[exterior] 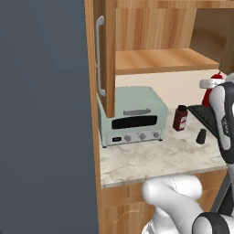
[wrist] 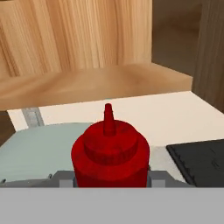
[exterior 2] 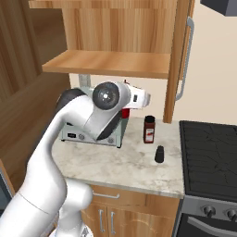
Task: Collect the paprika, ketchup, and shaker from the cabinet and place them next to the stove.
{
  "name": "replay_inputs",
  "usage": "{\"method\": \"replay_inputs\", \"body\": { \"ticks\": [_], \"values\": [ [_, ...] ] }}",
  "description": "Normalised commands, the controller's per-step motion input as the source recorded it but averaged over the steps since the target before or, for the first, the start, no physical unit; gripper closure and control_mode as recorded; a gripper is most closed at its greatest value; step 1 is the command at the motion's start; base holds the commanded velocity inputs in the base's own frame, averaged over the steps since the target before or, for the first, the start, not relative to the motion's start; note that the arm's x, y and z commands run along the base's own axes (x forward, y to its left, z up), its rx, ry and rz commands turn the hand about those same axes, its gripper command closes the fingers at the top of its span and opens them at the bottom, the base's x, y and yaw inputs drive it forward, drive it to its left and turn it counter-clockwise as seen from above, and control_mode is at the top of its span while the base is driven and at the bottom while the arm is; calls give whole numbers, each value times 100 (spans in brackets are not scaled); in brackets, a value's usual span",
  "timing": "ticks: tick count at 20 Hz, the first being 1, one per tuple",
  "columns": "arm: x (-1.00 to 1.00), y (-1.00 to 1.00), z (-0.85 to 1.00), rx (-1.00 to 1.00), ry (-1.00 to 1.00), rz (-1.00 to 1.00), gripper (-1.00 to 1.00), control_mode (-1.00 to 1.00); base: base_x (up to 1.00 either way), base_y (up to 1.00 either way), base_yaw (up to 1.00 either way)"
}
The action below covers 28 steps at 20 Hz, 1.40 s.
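Rising from the near right of the left base view, the arm is carrying the ketchup (exterior: 213, 89) above the counter left of the stove (exterior: 206, 118), while the paprika (exterior: 180, 118) and shaker (exterior: 201, 135) are already standing on the counter (exterior: 151, 160) beside it and the cabinet (exterior: 160, 60) shelf is lying bare. Over in the right base view, both jars are sitting just left of the stove, so I judge two placed and one left. Up close in the hand view, the gripper (wrist: 109, 180) is clamping the ketchup between its fingers.
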Motion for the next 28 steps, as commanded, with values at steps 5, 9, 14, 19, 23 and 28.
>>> {"method": "replay_inputs", "body": {
  "ticks": [5, 9, 14, 19, 23, 28],
  "values": [
    [-99, -16, -61, -7, -4, 9, 100, -100, 0, 0, 0],
    [-61, -12, -55, -12, -2, 0, 100, -100, 0, 0, 0],
    [-15, -29, -53, -9, 1, 0, 100, -100, 0, 0, 0],
    [14, -38, -53, -8, 3, 0, 100, -100, 0, 0, 0],
    [17, -65, -56, -4, 0, 6, 100, -100, 0, 0, 0],
    [23, -55, -60, -6, 0, 11, 100, -100, 0, 0, 0]
  ]
}}
